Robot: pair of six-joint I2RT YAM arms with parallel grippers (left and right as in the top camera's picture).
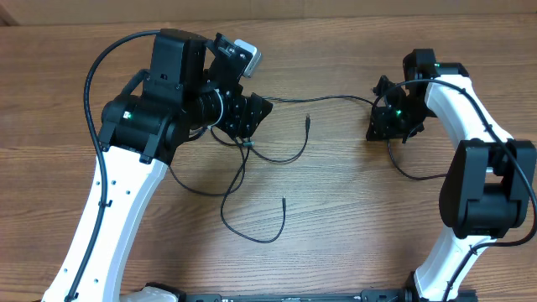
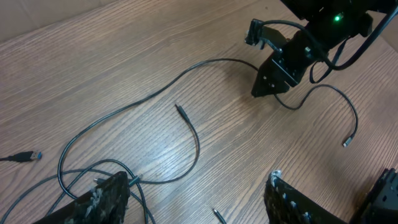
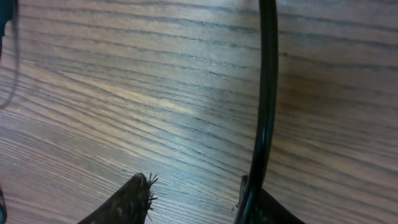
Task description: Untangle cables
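Note:
Several thin black cables lie on the wood table. A tangle (image 1: 243,147) sits just under my left gripper (image 1: 252,113), whose jaws stand wide apart over bare wood (image 2: 196,199); looped strands (image 2: 93,171) cross beside its left finger (image 2: 102,199). One long cable (image 1: 336,98) (image 1: 419,176) runs from the tangle to my right gripper (image 1: 384,124), then curls on toward the right arm. In the right wrist view this cable (image 3: 267,93) lies against the inner side of the right finger (image 3: 261,208), while the gripper (image 3: 199,193) keeps a gap between its jaws.
Loose plug ends lie at mid table (image 1: 308,119) and nearer the front (image 1: 284,201). Thick black arm wiring (image 1: 92,84) arcs beside the left arm. The right arm's white links (image 1: 470,117) stand at the right edge. The table's far edge (image 1: 336,18) runs along the top.

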